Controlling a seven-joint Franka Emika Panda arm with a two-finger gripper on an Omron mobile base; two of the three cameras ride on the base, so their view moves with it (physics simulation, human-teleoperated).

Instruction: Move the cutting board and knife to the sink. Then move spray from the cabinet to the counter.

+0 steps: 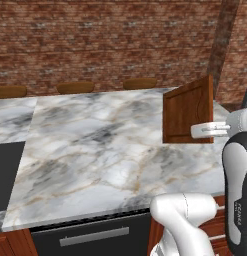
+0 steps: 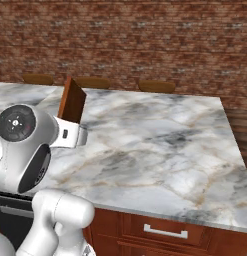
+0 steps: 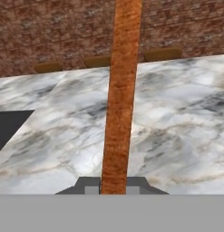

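Above the right part of the counter (image 1: 95,145), left base view: cutting board (image 1: 187,111) held upright on edge, lifted off the marble, gripper (image 1: 211,131) clamped on its lower right edge. Black sink (image 1: 5,172) at the counter's left edge, well apart from the board.
Right base view: board (image 2: 71,100) stands tilted near the counter's left edge, above the white hand.
Hand view: board (image 3: 121,97) seen edge-on, vertical, pinched between both fingertips (image 3: 90,186); sink corner (image 3: 9,124) at left.
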